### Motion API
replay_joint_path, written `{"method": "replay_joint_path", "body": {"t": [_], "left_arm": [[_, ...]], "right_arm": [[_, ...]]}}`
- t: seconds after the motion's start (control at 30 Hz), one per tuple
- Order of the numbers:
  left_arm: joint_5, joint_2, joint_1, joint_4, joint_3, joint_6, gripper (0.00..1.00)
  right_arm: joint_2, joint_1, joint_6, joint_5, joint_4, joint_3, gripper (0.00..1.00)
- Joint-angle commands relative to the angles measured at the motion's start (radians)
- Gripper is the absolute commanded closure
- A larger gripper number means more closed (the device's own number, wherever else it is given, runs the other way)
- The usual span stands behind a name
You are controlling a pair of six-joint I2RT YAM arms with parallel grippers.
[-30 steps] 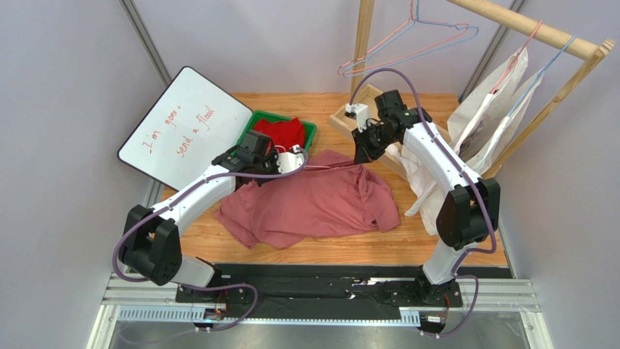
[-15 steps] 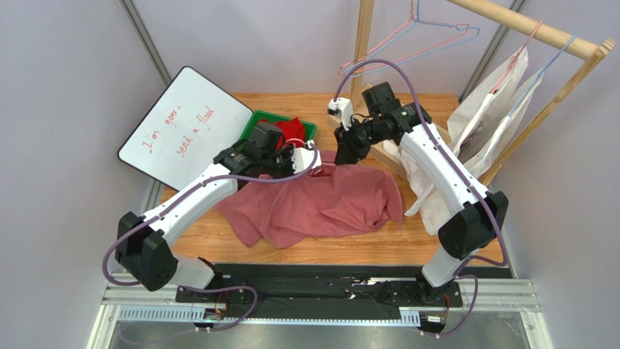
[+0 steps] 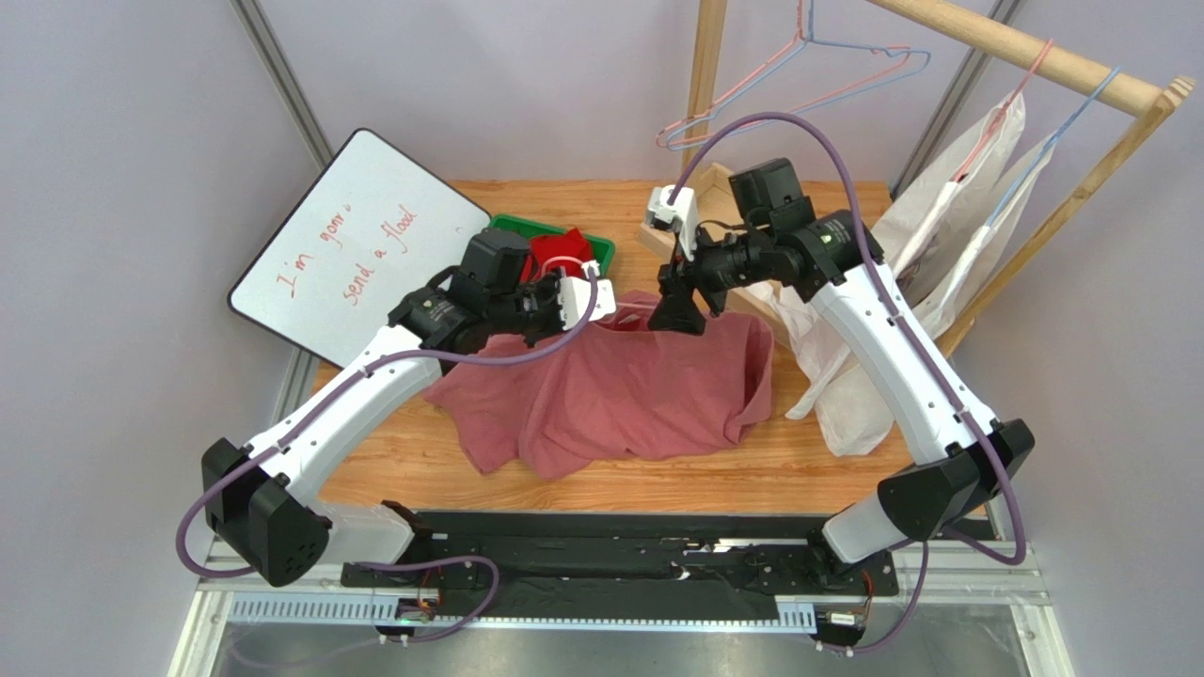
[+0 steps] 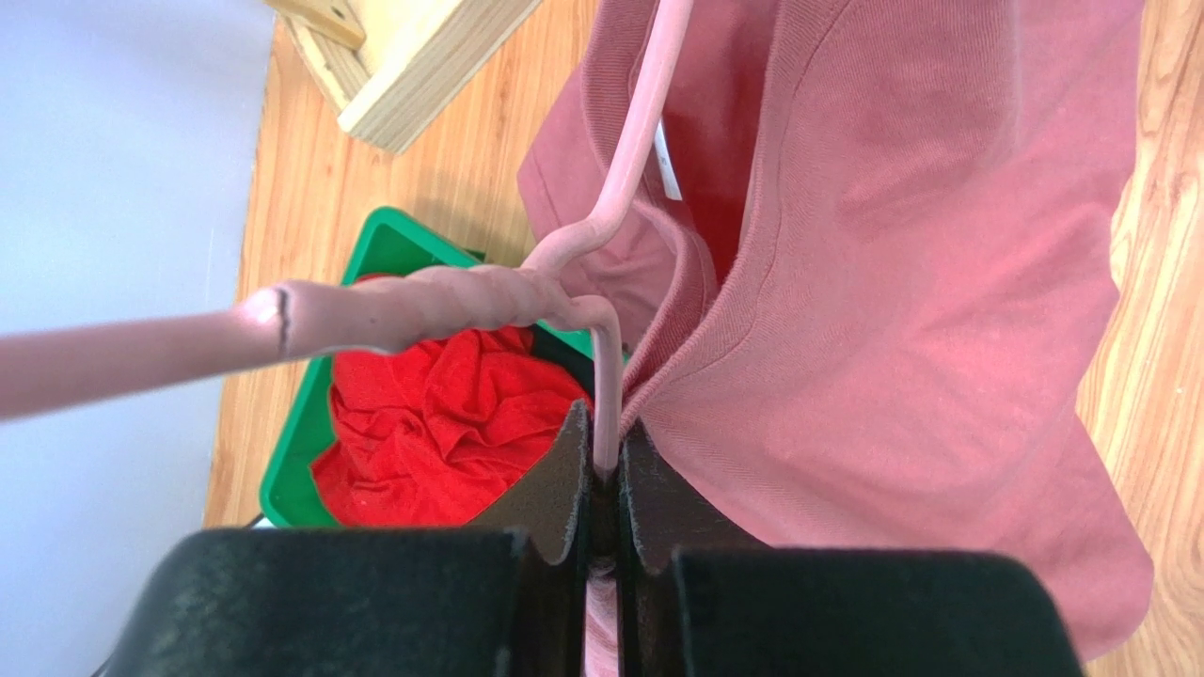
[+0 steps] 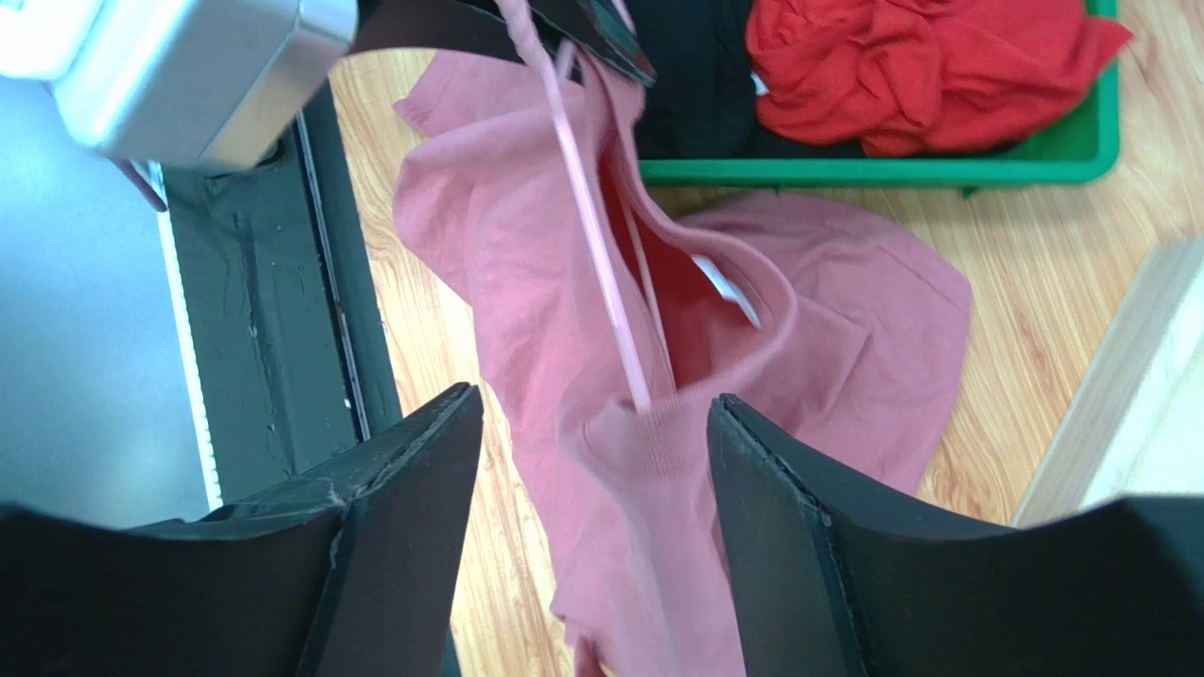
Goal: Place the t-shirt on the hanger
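- Just in front of the green bin (image 5: 876, 172), the t-shirt (image 4: 919, 282) lies bunched on the wooden table (image 3: 679, 480), collar end toward the bin and lifted a little off the wood.
- The hanger (image 4: 467, 299) is at the shirt's collar, on the bin side. One pink wire arm runs in through the neck opening. The twisted neck and hook stick out over the bin.
- The left gripper (image 4: 605, 444) sits at the bin's near edge, fingers pinched together on the hanger's wire just below the twisted neck. The collar hem touches the wire right beside the fingertips.
- The right gripper (image 5: 591, 409) hangs over the collar, on the side of the shirt away from the bin. Its fingers are spread wide with nothing clamped. Shirt fabric and the hanger wire lie in the gap below.
- In the bin are a red garment (image 5: 919, 57) and, beside it, a black garment (image 5: 700, 71).
- Left of the bin, a whiteboard (image 3: 353, 247) with red handwriting leans at the table's edge.
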Motion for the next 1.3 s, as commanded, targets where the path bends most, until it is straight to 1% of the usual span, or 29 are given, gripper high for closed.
{"method": "replay_joint_path", "body": {"t": [0.0,0.1,0.2,0.27,0.37,0.4,0.43,0.47,0.5,0.53,0.63,0.67,0.7,0.77,0.8,0.83,0.97,1.07,1.1,1.17,1.2,1.27], "left_arm": [[0.044,-0.030,-0.015,0.024,0.063,-0.023,1.00],[0.050,-0.033,-0.019,0.016,0.072,-0.033,1.00],[0.052,-0.042,-0.024,0.006,0.078,-0.031,1.00],[0.053,-0.048,-0.030,0.000,0.078,-0.024,1.00],[0.055,-0.056,-0.033,-0.010,0.075,-0.020,1.00],[0.056,-0.059,-0.033,-0.010,0.076,-0.020,1.00],[0.055,-0.062,-0.031,-0.011,0.073,-0.022,1.00],[0.055,-0.063,-0.031,-0.017,0.075,-0.022,1.00],[0.058,-0.070,-0.033,-0.022,0.075,-0.023,1.00],[0.063,-0.074,-0.031,-0.028,0.073,-0.027,1.00],[0.061,-0.100,-0.033,-0.033,0.052,-0.039,1.00],[0.057,-0.111,-0.033,-0.034,0.044,-0.040,0.98],[0.052,-0.126,-0.031,-0.034,0.028,-0.040,0.93],[0.026,-0.143,-0.030,-0.036,0.011,-0.054,0.89],[0.018,-0.160,-0.030,-0.034,-0.008,-0.059,0.84],[0.014,-0.169,-0.027,-0.036,-0.015,-0.068,0.82],[0.026,-0.215,0.031,-0.016,-0.039,-0.119,0.74],[0.049,-0.249,0.088,0.007,-0.039,-0.163,0.66],[0.056,-0.264,0.097,0.013,-0.037,-0.169,0.60],[0.070,-0.278,0.102,0.024,-0.034,-0.171,0.52],[0.079,-0.292,0.102,0.030,-0.028,-0.177,0.46],[0.109,-0.298,0.102,0.044,-0.014,-0.206,0.39]], "right_arm": [[0.023,0.057,-0.037,-0.023,0.091,0.030,0.39],[0.045,0.086,-0.039,-0.026,0.119,0.027,0.45],[0.060,0.107,-0.036,-0.020,0.150,0.015,0.47],[0.074,0.120,-0.025,-0.022,0.166,0.022,0.50],[0.094,0.133,-0.011,-0.023,0.177,0.044,0.59],[0.103,0.133,-0.006,-0.022,0.176,0.048,0.66],[0.106,0.132,-0.005,-0.017,0.173,0.050,0.70],[0.105,0.132,-0.006,-0.015,0.170,0.052,0.75],[0.099,0.129,-0.005,-0.018,0.170,0.052,0.95],[0.093,0.126,-0.006,-0.023,0.168,0.049,1.00],[0.054,0.098,0.007,-0.031,0.168,0.029,1.00],[0.042,0.091,0.015,-0.031,0.170,0.018,1.00],[0.027,0.083,0.020,-0.032,0.171,0.001,1.00],[-0.018,0.060,0.029,-0.038,0.173,-0.019,1.00],[-0.033,0.052,0.032,-0.041,0.171,-0.036,1.00],[-0.062,0.039,0.033,-0.043,0.171,-0.045,1.00],[-0.119,0.002,0.049,-0.057,0.164,-0.076,1.00],[-0.145,-0.026,0.058,-0.064,0.157,-0.076,1.00],[-0.151,-0.031,0.060,-0.065,0.159,-0.074,1.00],[-0.159,-0.037,0.066,-0.065,0.163,-0.064,1.00],[-0.159,-0.037,0.078,-0.065,0.165,-0.063,1.00],[-0.168,-0.038,0.096,-0.065,0.197,-0.073,1.00]]}}
